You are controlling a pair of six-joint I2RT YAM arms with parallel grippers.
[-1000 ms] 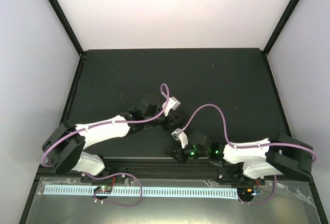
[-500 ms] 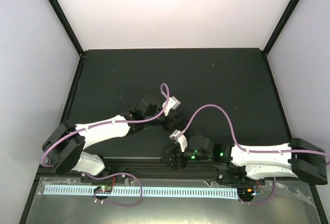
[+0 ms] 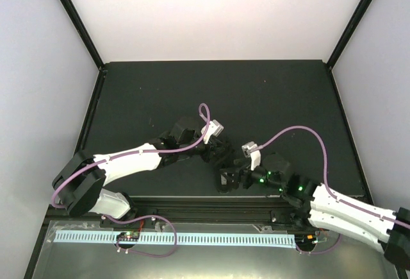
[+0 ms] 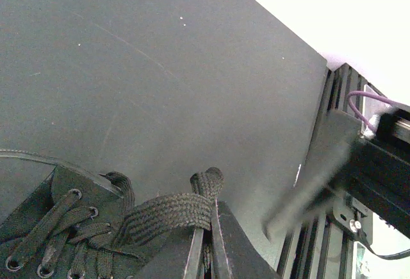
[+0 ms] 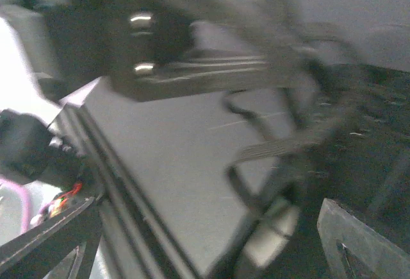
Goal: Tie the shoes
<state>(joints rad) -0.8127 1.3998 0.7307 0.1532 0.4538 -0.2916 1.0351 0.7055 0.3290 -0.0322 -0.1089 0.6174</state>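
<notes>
Right end effector (image 3: pixel 224 181), open, now nearer shoe (image 4: pixel 64 234); left end effector (image 4: pixel 208 222) tight on lace (image 4: pixel 168 211).

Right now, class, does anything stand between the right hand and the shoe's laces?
Nothing visible does. The right hand is open, and the blurred laces lie just ahead of it over bare mat. The left hand is shut on a loop of them beside the shoe.
</notes>
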